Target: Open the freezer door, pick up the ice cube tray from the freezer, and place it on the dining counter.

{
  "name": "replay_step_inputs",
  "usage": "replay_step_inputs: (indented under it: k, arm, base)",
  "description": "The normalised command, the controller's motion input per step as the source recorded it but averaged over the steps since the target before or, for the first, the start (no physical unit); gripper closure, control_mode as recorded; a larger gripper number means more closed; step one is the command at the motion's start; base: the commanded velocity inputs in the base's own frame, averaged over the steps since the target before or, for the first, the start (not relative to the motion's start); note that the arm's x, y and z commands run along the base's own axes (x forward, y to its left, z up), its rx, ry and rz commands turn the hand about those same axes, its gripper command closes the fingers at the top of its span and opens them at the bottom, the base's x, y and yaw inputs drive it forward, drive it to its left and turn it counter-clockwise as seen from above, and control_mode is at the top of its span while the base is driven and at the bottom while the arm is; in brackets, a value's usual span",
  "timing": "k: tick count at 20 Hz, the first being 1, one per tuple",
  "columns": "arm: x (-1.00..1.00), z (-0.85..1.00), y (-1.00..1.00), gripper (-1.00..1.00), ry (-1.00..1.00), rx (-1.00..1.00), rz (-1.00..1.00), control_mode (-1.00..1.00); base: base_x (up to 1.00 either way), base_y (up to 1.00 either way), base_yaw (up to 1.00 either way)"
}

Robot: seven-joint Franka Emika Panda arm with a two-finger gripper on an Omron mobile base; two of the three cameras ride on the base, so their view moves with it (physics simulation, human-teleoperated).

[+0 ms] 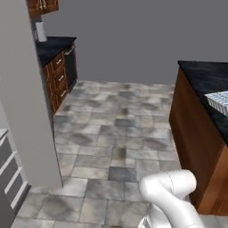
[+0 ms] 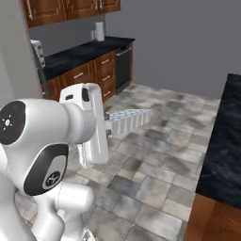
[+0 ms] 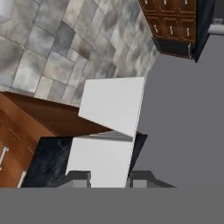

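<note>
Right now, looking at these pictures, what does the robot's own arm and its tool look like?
The glossy white rounded arm is built of smooth tube-like segments with dark grey disc-shaped joint caps bearing small coloured dots. A flat white link carries a small dark circular mark. The tool ends in two small dark grey blocky tips. No cables show.

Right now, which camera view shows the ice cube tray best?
The right base view: the ice cube tray shows its side cells, held out from the arm. The hand view shows its flat underside; the left base view shows one corner.
</note>
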Motion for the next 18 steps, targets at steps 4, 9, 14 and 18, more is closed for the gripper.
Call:
replay_step_inputs:
  k: [4, 9, 14, 18]
  arm:
    - [0.00, 0.00, 0.00, 1.00, 0.00, 0.00, 0.00, 1.00]
    - [0.00, 0.00, 0.00, 1.00, 0.00, 0.00, 0.00, 1.00]
    - [0.00, 0.00, 0.00, 1.00, 0.00, 0.00, 0.00, 1.00]
    - [0.00, 0.00, 0.00, 1.00, 0.00, 0.00, 0.00, 1.00]
  base:
    - [0.11, -0.10, -0.43]
    - [0.00, -0.71, -0.14]
    - [0.00, -0.98, -0.05]
    - [0.00, -0.84, -0.14]
